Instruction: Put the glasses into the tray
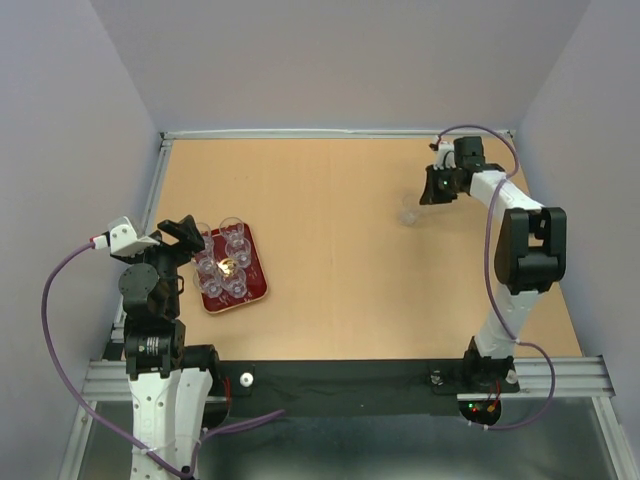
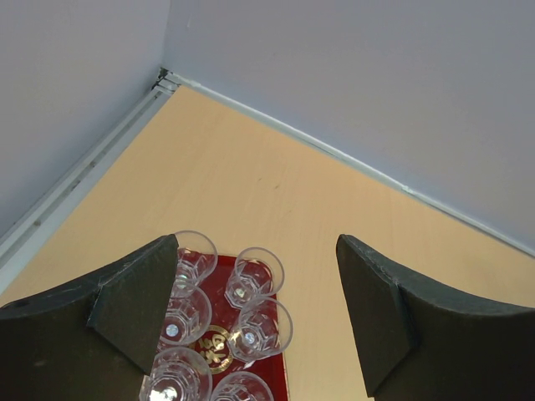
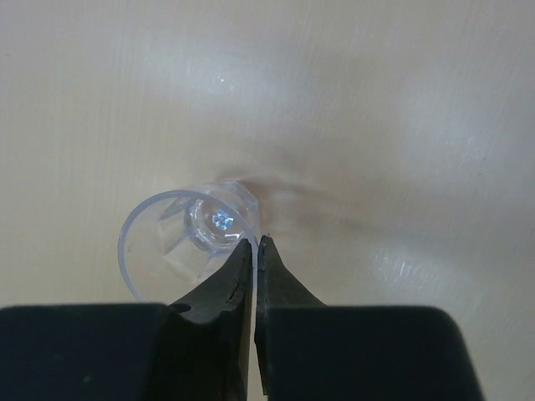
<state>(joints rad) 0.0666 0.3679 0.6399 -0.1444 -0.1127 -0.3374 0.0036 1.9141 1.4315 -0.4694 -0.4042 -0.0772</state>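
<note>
Right gripper (image 3: 255, 241) pinching rim of small clear glass tumbler (image 3: 177, 244); lift slowly, upright, toward dark red glossy tray (image 1: 257, 291).

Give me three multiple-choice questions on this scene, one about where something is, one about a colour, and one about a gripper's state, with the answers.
1. Where on the table is the tray?
A) far right corner
B) left side, by the left arm
C) centre

2. What colour is the tray?
A) blue
B) green
C) dark red

3. What is the right gripper doing?
A) pinching the rim of a glass
B) hanging open over bare wood
C) holding the tray

Answers: 1 B, the top view shows it beside that arm. 2 C, its glossy surface is dark red. 3 A, the wrist view shows the clear wall clamped between the gripper's closed fingers.
</note>
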